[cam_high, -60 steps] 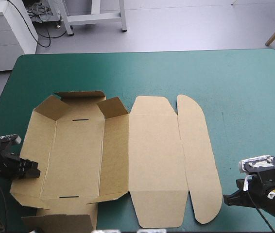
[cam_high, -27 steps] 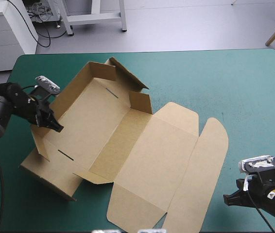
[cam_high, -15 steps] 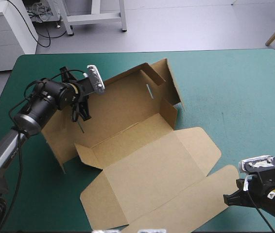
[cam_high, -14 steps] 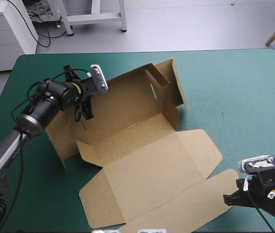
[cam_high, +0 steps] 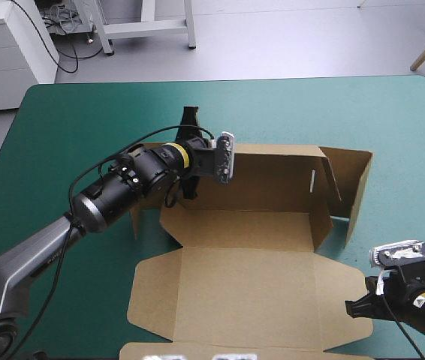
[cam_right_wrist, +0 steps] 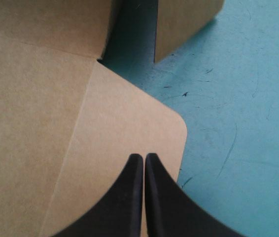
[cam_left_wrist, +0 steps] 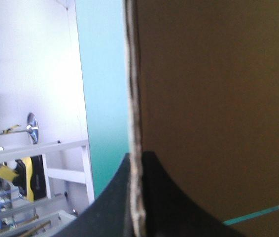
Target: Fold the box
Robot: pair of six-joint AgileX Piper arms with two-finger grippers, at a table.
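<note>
The left claw point(cam_left_wrist: 135, 165) was pinching the top edge of the back wall point(cam_high: 272, 176) of the box point(cam_high: 250, 225), at that wall's left end. The right claw point(cam_right_wrist: 143, 158) was pressed together on nothing, above a rounded corner of the flat lid point(cam_high: 250, 300).

The brown box lay mid-table on the teal-green cover point(cam_high: 363, 112), its long axis running left to right. From the left claw it stretched away rightward, so the right arm looked nearer the loose right end flap point(cam_high: 359, 187).

The left arm hid the box's left end, the lid's near edge was cut off, and board filled about half of the left wrist view.
</note>
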